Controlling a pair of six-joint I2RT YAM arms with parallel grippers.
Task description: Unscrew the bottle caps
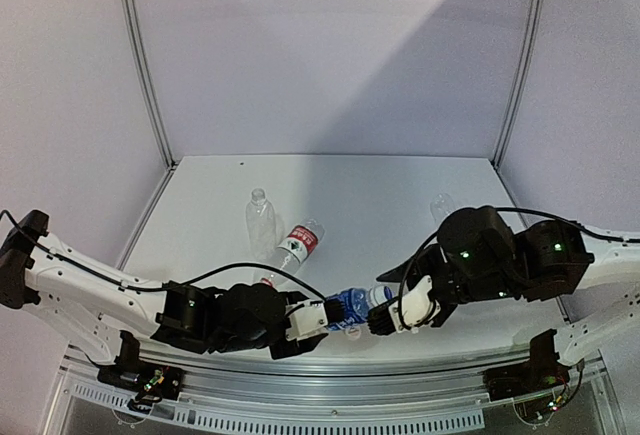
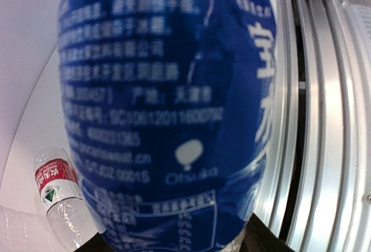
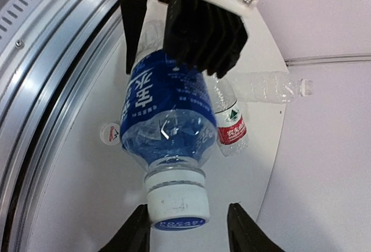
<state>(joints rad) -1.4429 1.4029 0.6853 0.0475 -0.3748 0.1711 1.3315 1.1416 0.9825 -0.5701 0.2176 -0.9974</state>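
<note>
At the near edge of the counter (image 1: 400,190) the left claw (image 1: 322,317) clamps the blue-label bottle (image 1: 350,305) (held sideways), its white cap (image 3: 177,203) pointing right between the slightly parted fingers of the right claw (image 1: 380,321), which grips nothing.

White table (image 1: 380,185): red-label bottle (image 1: 297,245) beside unlabelled bottle (image 1: 261,220), lying; clear bottle (image 1: 443,205) far right; loose cap (image 3: 110,133) at front.

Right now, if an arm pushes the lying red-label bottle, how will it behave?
The red-label bottle lies on its side, so it would probably roll. It looks empty, so likely light. Its crinkled clear wall may dent under jaws.
</note>
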